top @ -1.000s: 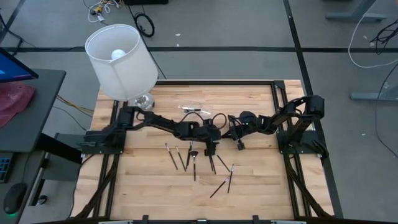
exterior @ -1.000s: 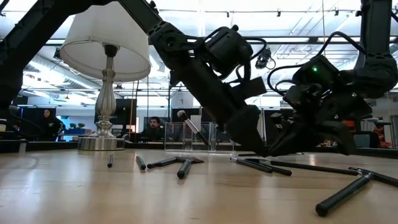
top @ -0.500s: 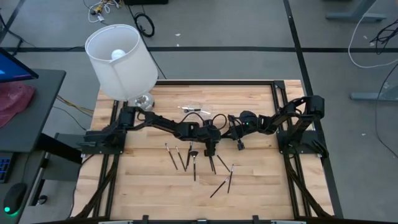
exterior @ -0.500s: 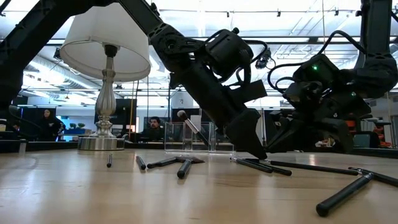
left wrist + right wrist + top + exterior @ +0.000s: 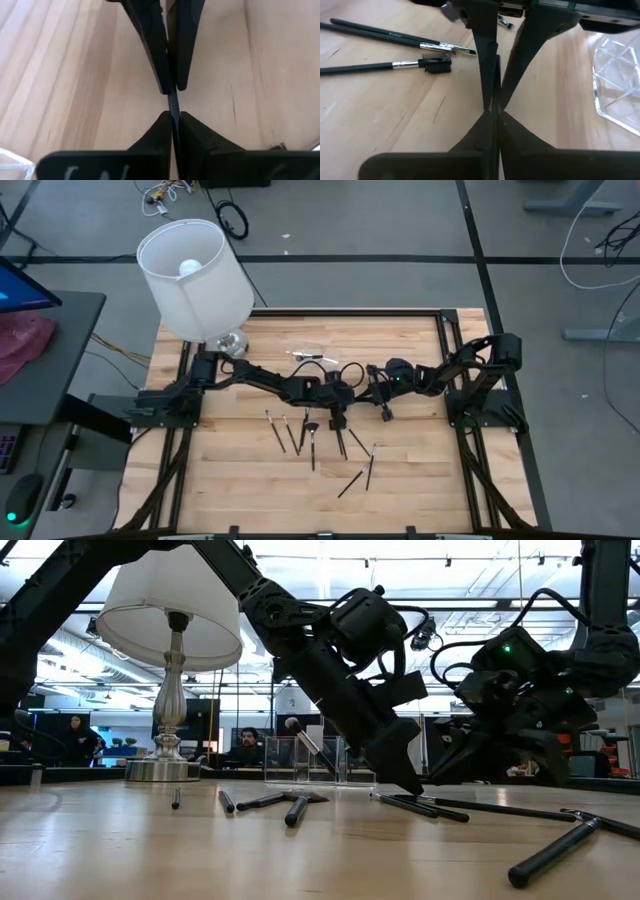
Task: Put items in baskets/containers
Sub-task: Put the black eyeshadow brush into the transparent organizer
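The makeup brushes point(image 5: 312, 442) are lying scattered on the wooden counter point(image 5: 230, 480), on the near side of the clear container point(image 5: 318, 761), which is sitting toward the lamp point(image 5: 195, 278) end with one brush point(image 5: 303, 740) already leaning inside it. I am pinching one brush point(image 5: 173, 107) between the fingers of my left hand point(image 5: 337, 423), which are closed to a thin slit around its dark handle, down at the counter just near-side of the container. My right hand point(image 5: 385, 414) is hovering close beside it, fingers pressed together and still holding the same brush.

What I am worrying about: the handle is thin and smooth, so it may be swivelling or slipping in my grip as I lift, and dropping short of the container. The container is light and see-through, so a nudge from either hand could be sliding it away or tipping the leaning brush out. My two hands are working very near each other, so a careless swing could be knocking them together.

Around the container, the lamp is standing tall to one side, its shade clear of the route, and other loose brushes point(image 5: 395, 37) are lying right by my right hand.
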{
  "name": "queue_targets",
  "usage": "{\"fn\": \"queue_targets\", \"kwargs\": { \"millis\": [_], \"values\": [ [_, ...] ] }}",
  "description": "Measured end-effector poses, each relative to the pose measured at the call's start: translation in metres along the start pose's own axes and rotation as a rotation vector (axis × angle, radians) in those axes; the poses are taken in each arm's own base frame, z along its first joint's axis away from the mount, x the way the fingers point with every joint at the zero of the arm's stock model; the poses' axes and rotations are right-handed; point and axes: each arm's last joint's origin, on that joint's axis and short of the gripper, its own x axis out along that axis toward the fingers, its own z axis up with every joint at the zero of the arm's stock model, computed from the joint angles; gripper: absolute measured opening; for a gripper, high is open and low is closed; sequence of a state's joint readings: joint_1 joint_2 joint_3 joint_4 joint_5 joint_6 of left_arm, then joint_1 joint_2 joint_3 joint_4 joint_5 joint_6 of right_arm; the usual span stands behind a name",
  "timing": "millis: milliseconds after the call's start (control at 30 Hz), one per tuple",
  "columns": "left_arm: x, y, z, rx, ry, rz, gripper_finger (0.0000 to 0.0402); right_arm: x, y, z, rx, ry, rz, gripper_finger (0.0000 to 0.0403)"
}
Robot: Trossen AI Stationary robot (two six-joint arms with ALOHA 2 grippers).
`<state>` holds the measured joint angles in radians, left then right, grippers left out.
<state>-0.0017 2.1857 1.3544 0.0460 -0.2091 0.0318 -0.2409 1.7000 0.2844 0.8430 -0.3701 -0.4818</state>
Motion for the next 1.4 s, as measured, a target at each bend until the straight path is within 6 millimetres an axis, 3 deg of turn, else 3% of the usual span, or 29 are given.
{"fn": "queue_targets", "kwargs": {
  "millis": [200, 300, 533, 833, 1067, 1200, 1300, 1400],
  "values": [
    [-0.003, -0.001, 0.000, -0.011, 0.014, 0.022, 0.0024, -0.001, -0.004, 0.004, 0.011, -0.017, -0.097, 0.0038],
    [-0.007, -0.004, 0.000, 0.001, 0.036, 0.021, 0.0024, -0.003, -0.009, 0.015, 0.000, -0.096, -0.153, 0.0064],
    [-0.039, -0.009, 0.013, -0.048, 0.072, 0.054, 0.0023, -0.021, -0.016, 0.044, 0.057, -0.269, -0.214, 0.0125],
    [-0.129, -0.006, 0.042, 0.069, 0.064, 0.295, 0.0023, -0.073, -0.018, 0.097, -0.024, -0.581, -0.282, 0.0153],
    [-0.212, 0.010, 0.049, 0.047, 0.028, 0.459, 0.0023, -0.102, -0.013, 0.111, 0.042, -0.663, -0.277, 0.0153],
    [-0.247, 0.018, 0.039, -0.015, -0.063, 0.504, 0.0023, -0.101, -0.011, 0.105, 0.052, -0.576, -0.264, 0.0153],
    [-0.248, 0.020, 0.017, -0.076, -0.173, 0.510, 0.0023, -0.098, -0.012, 0.101, 0.050, -0.535, -0.291, 0.0153],
    [-0.232, 0.017, -0.006, -0.102, -0.357, 0.414, 0.0023, -0.091, -0.015, 0.100, 0.065, -0.547, -0.318, 0.0153]
  ]
}}
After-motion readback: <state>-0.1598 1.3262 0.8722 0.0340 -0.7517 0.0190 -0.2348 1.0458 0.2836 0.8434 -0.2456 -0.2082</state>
